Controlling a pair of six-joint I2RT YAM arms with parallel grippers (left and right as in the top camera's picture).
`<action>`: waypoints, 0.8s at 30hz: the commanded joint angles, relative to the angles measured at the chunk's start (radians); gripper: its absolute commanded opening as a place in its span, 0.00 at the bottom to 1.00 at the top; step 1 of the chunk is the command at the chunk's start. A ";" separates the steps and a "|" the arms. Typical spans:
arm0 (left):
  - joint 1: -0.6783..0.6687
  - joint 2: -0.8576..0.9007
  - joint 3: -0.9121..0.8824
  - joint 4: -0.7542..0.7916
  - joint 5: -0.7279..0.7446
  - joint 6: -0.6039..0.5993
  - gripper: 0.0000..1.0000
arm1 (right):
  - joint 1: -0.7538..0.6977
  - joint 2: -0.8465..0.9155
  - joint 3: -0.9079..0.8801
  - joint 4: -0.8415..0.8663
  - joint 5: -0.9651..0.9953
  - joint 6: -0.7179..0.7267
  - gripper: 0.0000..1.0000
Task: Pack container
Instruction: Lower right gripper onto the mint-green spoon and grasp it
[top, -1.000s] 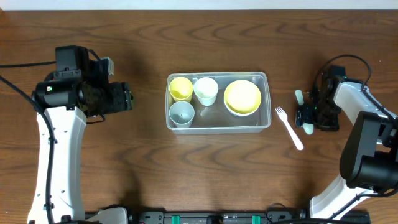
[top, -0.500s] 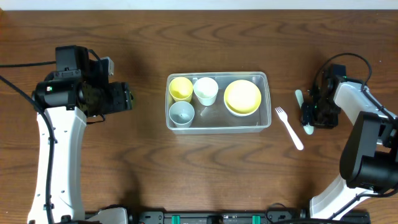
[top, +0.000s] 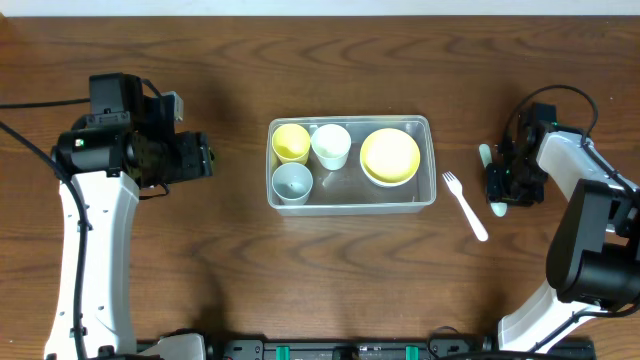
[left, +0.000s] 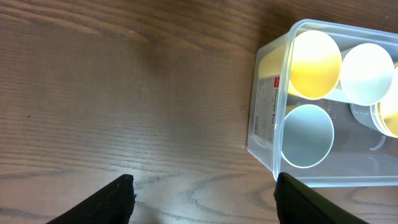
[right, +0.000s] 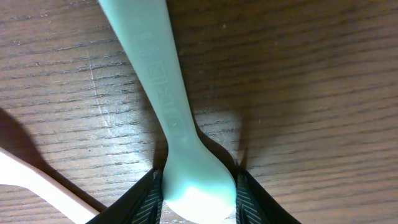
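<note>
The clear plastic container stands mid-table and holds a yellow cup, a white cup, a grey cup and a yellow bowl. It also shows in the left wrist view. My right gripper is at the far right, shut on the bowl end of a pale green spoon, low over the table. A white fork lies between the container and the spoon. My left gripper is open and empty, left of the container.
The fork's handle shows at the lower left of the right wrist view. Brown wood table all around.
My right gripper has closed in on the green spoon and shifted slightly. The left arm has not moved.
</note>
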 joint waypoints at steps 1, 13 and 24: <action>0.003 0.002 -0.004 -0.002 0.010 0.003 0.73 | -0.004 0.018 -0.021 0.003 0.000 -0.003 0.35; 0.003 0.002 -0.004 -0.002 0.009 0.003 0.73 | -0.004 0.018 -0.021 0.003 0.000 0.023 0.20; 0.003 0.002 -0.004 -0.002 0.010 0.003 0.73 | -0.002 0.017 -0.011 0.007 0.000 0.031 0.01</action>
